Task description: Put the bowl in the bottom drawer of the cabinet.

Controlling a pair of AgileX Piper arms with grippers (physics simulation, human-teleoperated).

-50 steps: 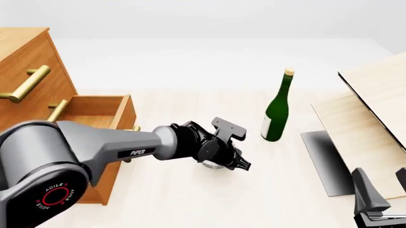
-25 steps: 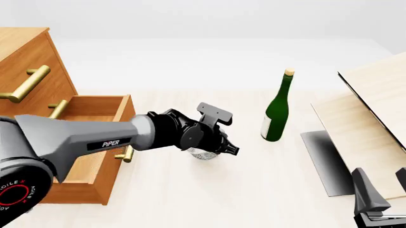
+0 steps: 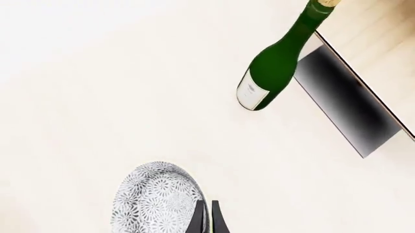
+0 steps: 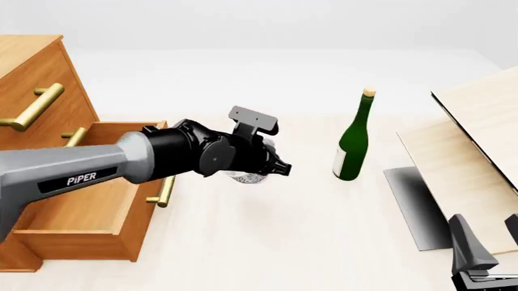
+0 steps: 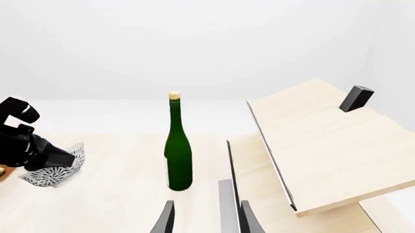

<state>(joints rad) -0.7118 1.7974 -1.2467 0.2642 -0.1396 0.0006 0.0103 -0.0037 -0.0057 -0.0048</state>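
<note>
Nearest us, at five o'clock in the front view, our right gripper [image 4: 486, 267] sits parked low with its fingers apart and empty; it poses no danger where it is.

Further in, our left gripper [image 4: 271, 167] has its fingers pinched onto the rim of the bowl [image 4: 247, 176], which hangs tilted above the table [image 4: 267, 242], just right of the bottom drawer [image 4: 89, 200]. The hold is a thin edge grip, as the wrist view shows, so we judge the bowl [image 3: 155, 201] could pivot or slip out if we swing fast.

The drawer stands open at nine o'clock. Its front panel and brass handle [image 4: 164, 191] lie between bowl and cavity; carried too low, the bowl would strike that edge. Released early, it lands on the table.

Beyond, at two o'clock, the bottle [image 4: 353, 139] stands well apart, at risk only if we drift right. The cabinet [image 4: 33, 79] rises at ten o'clock.
</note>
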